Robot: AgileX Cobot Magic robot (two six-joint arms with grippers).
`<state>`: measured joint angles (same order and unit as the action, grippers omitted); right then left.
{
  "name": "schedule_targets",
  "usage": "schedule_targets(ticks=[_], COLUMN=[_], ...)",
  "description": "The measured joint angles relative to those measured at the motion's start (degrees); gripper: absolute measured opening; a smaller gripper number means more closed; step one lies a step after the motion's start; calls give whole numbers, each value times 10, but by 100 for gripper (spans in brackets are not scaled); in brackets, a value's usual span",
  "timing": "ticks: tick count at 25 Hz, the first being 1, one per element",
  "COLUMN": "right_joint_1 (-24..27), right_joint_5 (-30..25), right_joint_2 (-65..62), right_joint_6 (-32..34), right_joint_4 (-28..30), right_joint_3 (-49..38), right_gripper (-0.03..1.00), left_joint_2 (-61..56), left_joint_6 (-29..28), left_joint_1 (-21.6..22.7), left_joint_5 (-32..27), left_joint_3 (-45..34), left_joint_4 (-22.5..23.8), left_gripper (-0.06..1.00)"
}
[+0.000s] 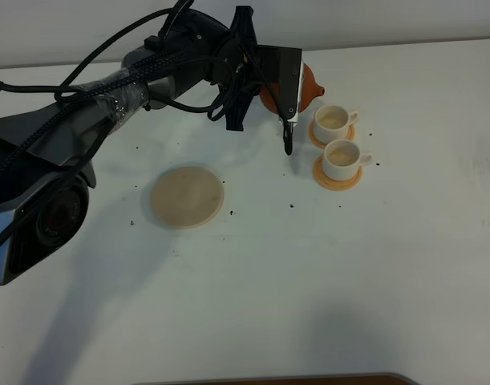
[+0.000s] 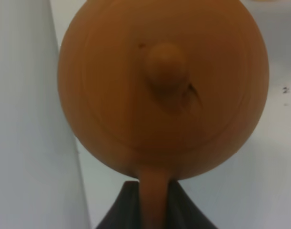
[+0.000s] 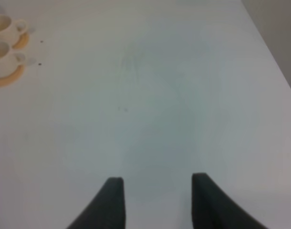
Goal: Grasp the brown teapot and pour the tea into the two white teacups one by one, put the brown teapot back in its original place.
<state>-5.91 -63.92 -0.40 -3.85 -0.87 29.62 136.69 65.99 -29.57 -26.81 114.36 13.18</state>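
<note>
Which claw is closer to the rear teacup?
Left. The left claw holds the brown teapot by its handle just beside the rear teacup. The right claw hangs open over the table, that cup far off in its wrist view.

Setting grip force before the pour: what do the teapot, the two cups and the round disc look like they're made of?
Brown teapot: apparently unglazed clay, matte reddish-brown with no sheen. Far teacup and near teacup: probably glazed ceramic, smooth bright white. Beige disc: flat, dull, faintly mottled; could be cork, wood or stone, can't tell.
</note>
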Motion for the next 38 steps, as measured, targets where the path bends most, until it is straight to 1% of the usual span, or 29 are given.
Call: schedule_targets(ticks=[6,11,18,30,38], right_joint_1=[0,0,0,0,0], right_joint_5=[0,0,0,0,0], right_joint_2=[0,0,0,0,0], right_joint_6=[0,0,0,0,0], right_joint_4=[0,0,0,0,0], right_joint_3=[0,0,0,0,0], right_gripper=[36,36,36,36,36], left_joint_2=[2,15,18,18,18], left_joint_6=[18,22,22,22,22], left_joint_1=[-9,-15,-22,-38,-48], left_joint_5=[4,6,26,56,86], left_joint_3=[0,0,0,0,0], left_joint_4=[23,60,91,167,201], left_gripper=[14,14,14,14,14])
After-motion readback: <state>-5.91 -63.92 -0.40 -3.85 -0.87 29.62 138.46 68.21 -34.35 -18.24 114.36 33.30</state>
